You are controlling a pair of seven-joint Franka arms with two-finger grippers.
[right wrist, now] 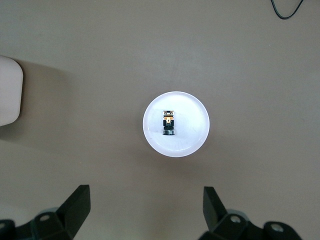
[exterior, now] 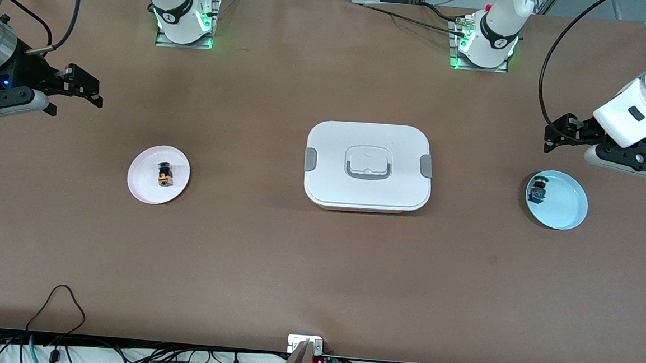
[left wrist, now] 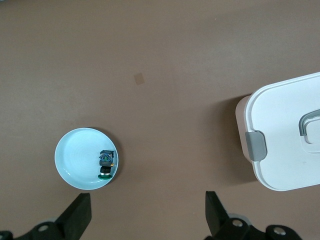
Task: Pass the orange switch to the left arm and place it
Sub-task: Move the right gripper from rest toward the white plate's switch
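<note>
A wide brown table (exterior: 317, 282) fills the frame, with two white robot arms based along its top edge. At the centre sits the largest object, a white lidded box (exterior: 367, 166) with grey side clips and a handle recess on top. At the middle right edge, the left gripper (exterior: 552, 140) hangs in the air beside a pale blue plate (exterior: 565, 210), its fingers spread wide and holding nothing; that plate carries a small blue-and-green switch (exterior: 537, 188), which is not the target. At the upper left edge, the right gripper (exterior: 94, 93) hangs over bare table, also wide open and empty. Below it, at middle left, a white plate (exterior: 143, 184) holds the tiny orange switch (exterior: 164, 174), a black block with an orange middle, lying near the plate's centre. Nothing has been picked up yet, so the step in hand appears to be the right arm's first grasp. To do it well, that gripper should probably come straight down over the plate, centre its open fingers on the switch's sides, and close without nudging the plate, then lift high enough to clear the box on the way to a handover.
</note>
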